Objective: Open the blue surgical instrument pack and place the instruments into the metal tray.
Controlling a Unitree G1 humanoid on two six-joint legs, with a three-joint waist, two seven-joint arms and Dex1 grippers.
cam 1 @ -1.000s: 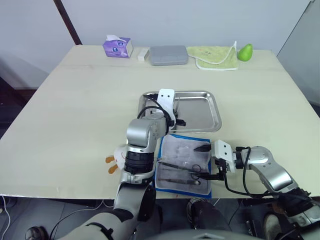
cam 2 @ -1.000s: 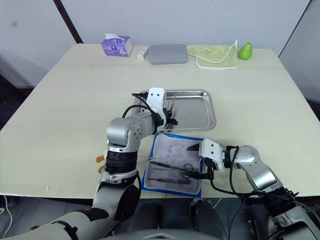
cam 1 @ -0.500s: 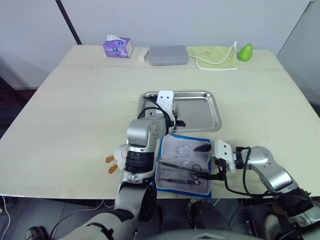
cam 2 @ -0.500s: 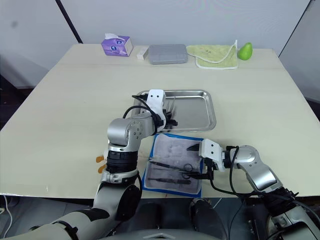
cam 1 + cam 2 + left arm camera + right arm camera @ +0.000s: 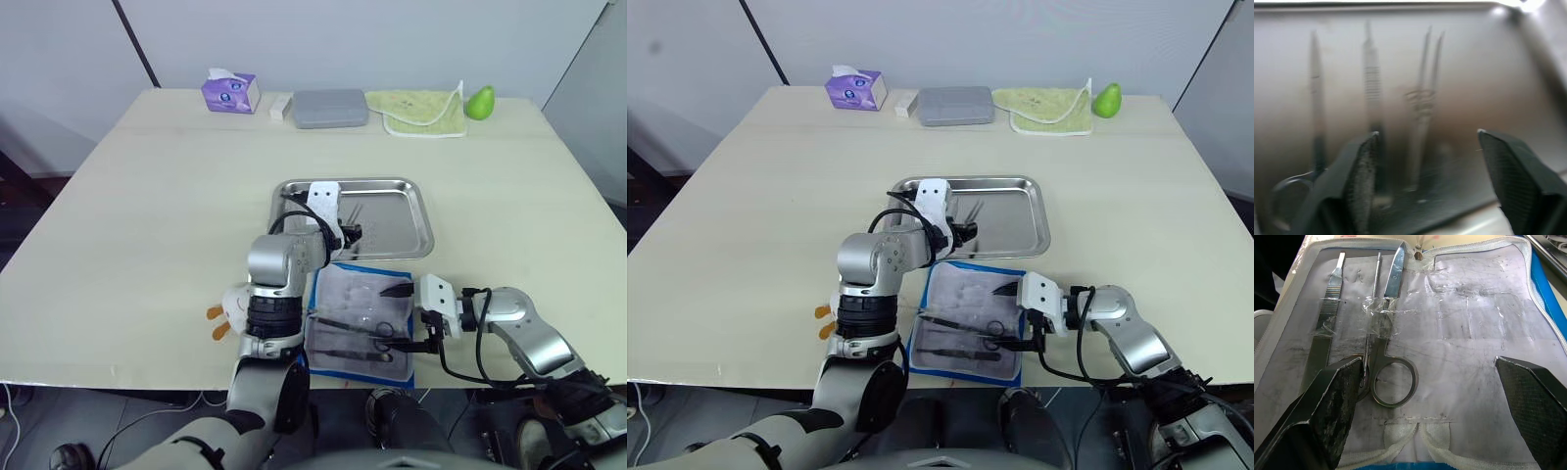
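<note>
While the released right hand (image 5: 1425, 382) straddles the open blue surgical instrument pack (image 5: 361, 323), its fingers may catch the taped scissors (image 5: 1387, 347) crookedly.

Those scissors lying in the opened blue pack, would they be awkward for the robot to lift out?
Probably. The scissors look stiff, thin and shiny, so likely slippery between the fingers. Clear strips cross them, so they may drag the floppy pack along. Lying flat, they shouldn't roll.

Place: you're at a lab-style test bench.
Signs: bare wooden table (image 5: 147, 215), plain wall (image 5: 392, 39), steel tray (image 5: 416, 211), instruments (image 5: 1383, 308).
</note>
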